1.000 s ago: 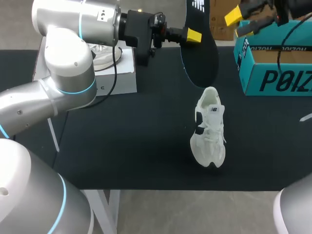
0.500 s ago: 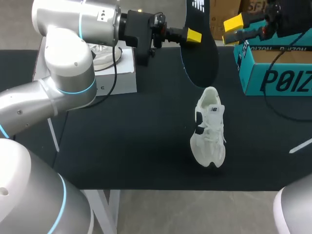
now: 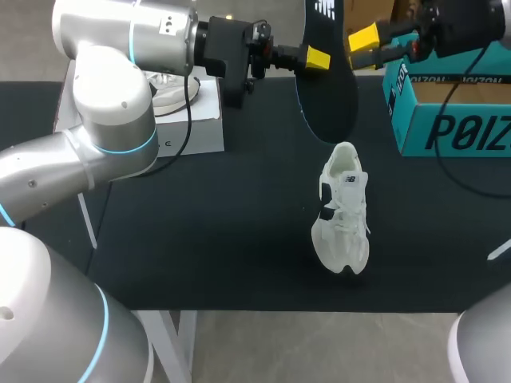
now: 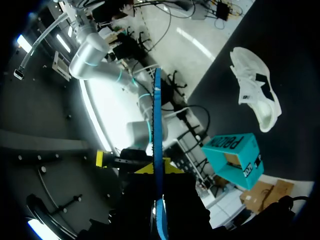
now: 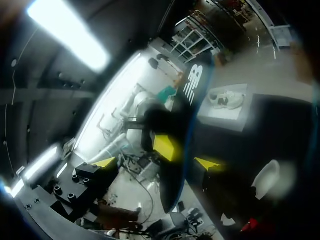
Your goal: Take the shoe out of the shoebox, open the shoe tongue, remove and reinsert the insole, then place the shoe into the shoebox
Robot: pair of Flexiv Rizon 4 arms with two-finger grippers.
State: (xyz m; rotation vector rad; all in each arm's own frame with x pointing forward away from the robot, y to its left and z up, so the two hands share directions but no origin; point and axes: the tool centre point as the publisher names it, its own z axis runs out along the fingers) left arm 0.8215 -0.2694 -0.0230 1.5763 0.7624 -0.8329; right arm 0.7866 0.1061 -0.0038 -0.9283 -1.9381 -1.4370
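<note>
Two arms up. My left gripper (image 3: pixel 317 57) is clamped on the insole (image 3: pixel 329 76), holding it upright in the air above the table (image 3: pixel 200 239).

Change over the last second: my right gripper (image 3: pixel 365 46) has travelled from above the shoebox (image 3: pixel 451 120) toward the insole. It is now just beside the insole's far edge, fingers spread wide and holding nothing. Left arm, insole and shoe (image 3: pixel 343 209) have not shifted.

Reading: insole is out, and the shoe stands on its sole on the table, well apart from the shoebox and below the insole. The approach looks like a second grip or handover before reinsertion. Contact not confirmed.

View differences:
- Left wrist view: insole (image 4: pixel 158 145) seen edge-on as a thin blue line rising from my left gripper (image 4: pixel 157 170). Shoe (image 4: pixel 255 95) and shoebox (image 4: pixel 235 157) lie beyond.
- Right wrist view: insole (image 5: pixel 187 115) face-on, ahead of my right gripper (image 5: pixel 156 163), whose two tips sit on either side of it. Whether they overlap it in depth is unclear.
- Right wrist view also shows a second shoe (image 5: pixel 227 100) on a white box (image 5: pixel 222 117). Head view half hides that shoe behind my left arm.
</note>
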